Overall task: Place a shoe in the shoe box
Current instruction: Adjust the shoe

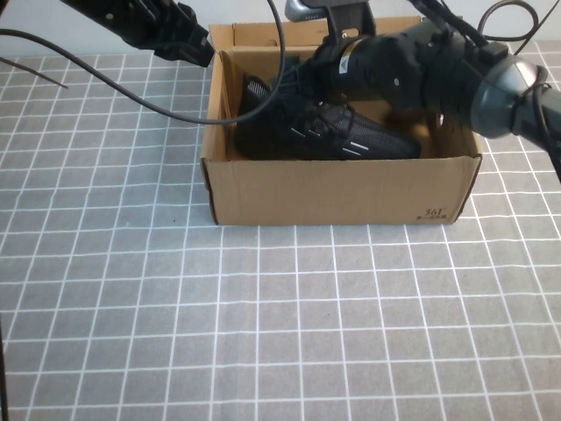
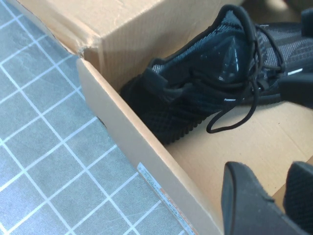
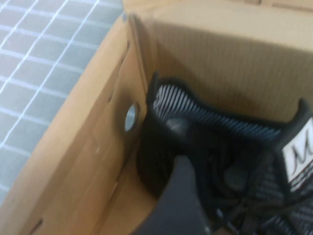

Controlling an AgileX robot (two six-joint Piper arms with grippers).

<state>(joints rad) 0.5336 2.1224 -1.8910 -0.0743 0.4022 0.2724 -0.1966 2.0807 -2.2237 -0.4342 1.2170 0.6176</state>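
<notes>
The black knit shoe [image 1: 324,132] lies inside the brown cardboard shoe box [image 1: 342,189], heel toward the box's left wall and toe toward the right. My right gripper [image 1: 294,83] reaches into the box from the right, just over the shoe's collar. It is open. One dark finger [image 3: 181,196] stands beside the shoe's opening [image 3: 220,137], close to the white tongue label [image 3: 298,156]. The other finger is hidden. My left gripper [image 1: 197,44] hovers by the box's back left corner, its fingers [image 2: 244,196] a little apart over the box floor with nothing between them. The shoe [image 2: 215,63] lies beyond them.
The box stands on a grey cloth with a white grid [image 1: 263,324]. Its left wall [image 3: 88,147] has a round hole [image 3: 131,117]. A black cable [image 1: 131,96] runs over the cloth to the box's left side. The right arm's body [image 1: 421,66] covers the box's back right.
</notes>
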